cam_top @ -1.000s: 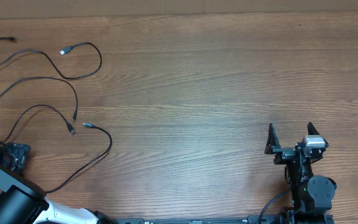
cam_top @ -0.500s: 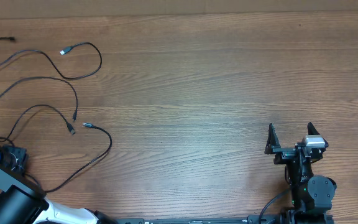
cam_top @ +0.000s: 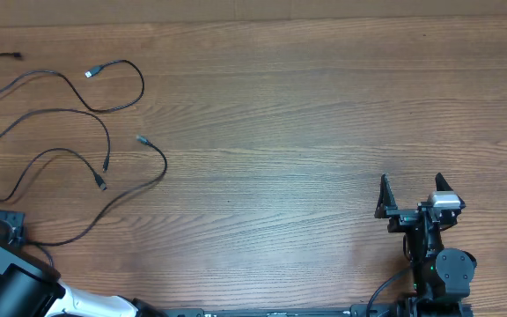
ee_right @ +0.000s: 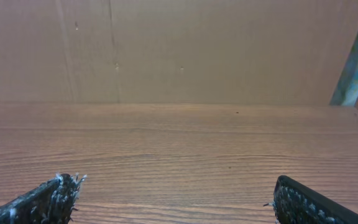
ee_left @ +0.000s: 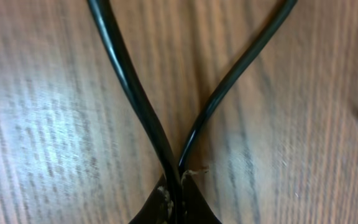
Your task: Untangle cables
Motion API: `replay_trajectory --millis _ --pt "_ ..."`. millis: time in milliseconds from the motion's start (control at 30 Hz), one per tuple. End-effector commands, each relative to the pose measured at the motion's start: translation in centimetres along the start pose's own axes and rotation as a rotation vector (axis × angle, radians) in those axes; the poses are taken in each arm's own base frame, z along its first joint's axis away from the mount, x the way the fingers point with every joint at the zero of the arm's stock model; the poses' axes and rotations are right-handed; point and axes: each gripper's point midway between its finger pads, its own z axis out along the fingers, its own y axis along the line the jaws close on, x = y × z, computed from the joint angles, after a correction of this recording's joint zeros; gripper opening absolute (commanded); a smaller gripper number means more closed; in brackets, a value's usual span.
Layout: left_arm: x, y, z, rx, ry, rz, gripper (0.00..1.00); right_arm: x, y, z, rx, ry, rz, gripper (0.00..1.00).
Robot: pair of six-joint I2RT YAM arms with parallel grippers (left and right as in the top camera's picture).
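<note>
Several thin black cables [cam_top: 104,106] lie in loose loops at the table's far left. One ends in a silvery plug [cam_top: 91,72], another in a small plug [cam_top: 142,139]. My left gripper [cam_top: 7,220] sits at the near left edge, shut on the cable. In the left wrist view two black strands [ee_left: 135,93] run down and meet between the closed jaws of the left gripper [ee_left: 173,202]. My right gripper [cam_top: 409,195] rests at the near right, far from the cables. It is open, and only bare wood lies between the fingers of the right gripper [ee_right: 176,193].
The left arm's white and black body [cam_top: 25,295] fills the near left corner. A brown board [ee_right: 179,50] stands behind the table's far edge. The right arm's base [cam_top: 443,269] sits at the near right edge.
My left gripper closed on the cable and drew back toward the near left. The cable's free plug end swung away from me, and its loop shifted. The right arm has not moved.
</note>
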Motion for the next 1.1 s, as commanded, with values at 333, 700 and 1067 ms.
replay_trajectory --millis 333,700,1067 --pt "-2.4 -0.5 -0.3 0.026 -0.039 -0.028 0.64 0.1 0.0 0.0 -0.001 -0.005 0.003 1.0" --pt "-4.8 -4.7 -5.7 0.232 -0.067 0.005 0.96 0.1 0.0 0.0 -0.001 -0.005 0.003 1.0" --pt "1.4 -15.8 -20.0 1.08 0.175 0.252 1.0 0.1 0.0 0.0 -0.001 -0.005 0.003 1.0"
